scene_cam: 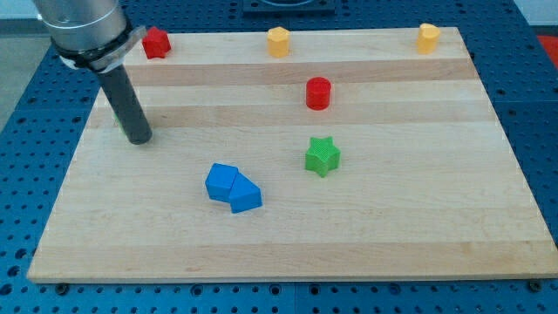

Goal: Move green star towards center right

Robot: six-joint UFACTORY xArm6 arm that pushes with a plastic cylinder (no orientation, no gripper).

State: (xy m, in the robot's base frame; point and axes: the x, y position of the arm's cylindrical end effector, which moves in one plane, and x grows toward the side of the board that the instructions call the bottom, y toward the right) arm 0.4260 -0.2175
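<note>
The green star [322, 156] lies on the wooden board [418, 201], a little right of its middle. My tip [139, 138] rests on the board near the view's left edge, far to the left of the star and slightly higher in the view. A sliver of green shows just behind the rod at its left side; its shape cannot be made out.
Two blue blocks [232, 187] sit together below and left of the star. A red cylinder [318, 92] stands above the star. Along the top edge are a red block [155, 42], a yellow block [277, 41] and another yellow block [427, 37].
</note>
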